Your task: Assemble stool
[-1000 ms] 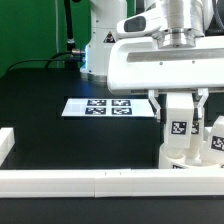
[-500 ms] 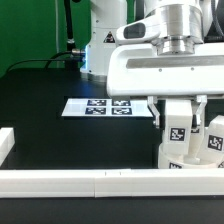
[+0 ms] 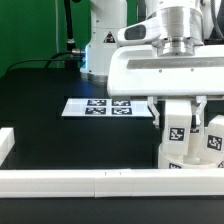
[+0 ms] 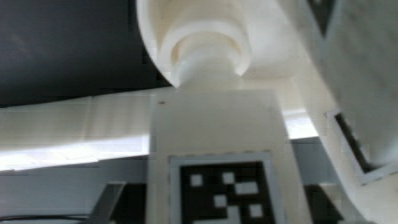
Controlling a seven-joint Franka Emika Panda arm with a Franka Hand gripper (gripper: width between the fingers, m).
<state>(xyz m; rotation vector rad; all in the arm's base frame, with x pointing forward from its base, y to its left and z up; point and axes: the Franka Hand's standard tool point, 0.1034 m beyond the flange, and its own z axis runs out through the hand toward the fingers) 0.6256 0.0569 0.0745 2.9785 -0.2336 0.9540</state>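
My gripper (image 3: 180, 112) is shut on a white stool leg (image 3: 179, 135) with a black-and-white tag. It holds the leg upright on the round white seat (image 3: 172, 159) at the exterior view's right. The leg's lower end meets the seat. A second tagged leg (image 3: 214, 140) stands on the seat just to the right. In the wrist view the held leg (image 4: 217, 130) fills the middle, and its round end sits against the seat (image 4: 187, 30). The third leg is partly hidden behind the held leg.
The marker board (image 3: 100, 106) lies on the black table to the left of the seat. A long white rail (image 3: 90, 182) runs along the front, with a short rail piece (image 3: 5, 143) at the exterior view's left. The robot base (image 3: 100, 45) stands behind.
The gripper and the held leg have moved down slightly. The tag still looks upright. The grip has not changed.
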